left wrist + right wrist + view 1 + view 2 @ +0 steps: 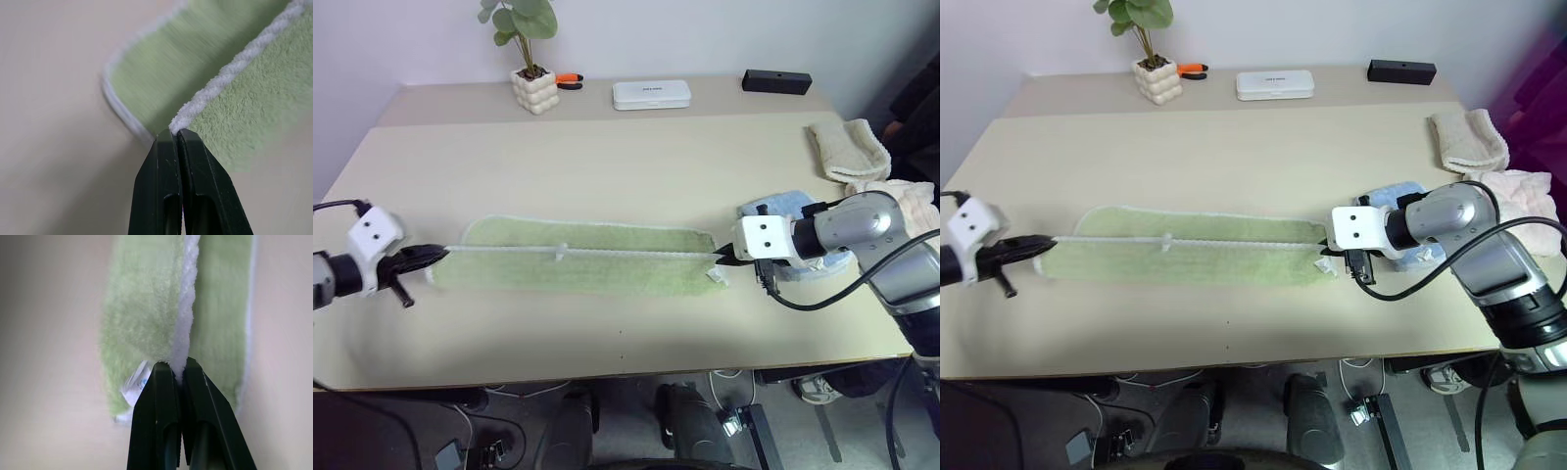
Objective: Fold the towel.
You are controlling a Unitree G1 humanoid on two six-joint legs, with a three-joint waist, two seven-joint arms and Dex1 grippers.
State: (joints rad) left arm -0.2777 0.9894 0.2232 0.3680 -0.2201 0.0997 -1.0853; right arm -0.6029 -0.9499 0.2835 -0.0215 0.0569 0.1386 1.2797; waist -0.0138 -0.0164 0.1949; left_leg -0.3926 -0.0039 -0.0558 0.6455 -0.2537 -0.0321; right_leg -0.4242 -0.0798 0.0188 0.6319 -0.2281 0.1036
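Observation:
The light green towel [578, 257] lies stretched left to right across the front of the table, doubled over lengthwise, with a white stitched edge running along its middle. My left gripper [433, 256] is shut on the white edge [215, 83] at the towel's left end. My right gripper [722, 258] is shut on the same edge [188, 308] at the right end, beside a small white label [136, 384]. Both ends are held just above the tabletop.
A light blue towel [781, 204] lies under my right wrist. Cream [846, 149] and pale pink [899, 196] towels sit at the right edge. A potted plant [533, 83], orange-handled pliers [568, 80], a white box [651, 94] and a black bar [775, 80] line the back.

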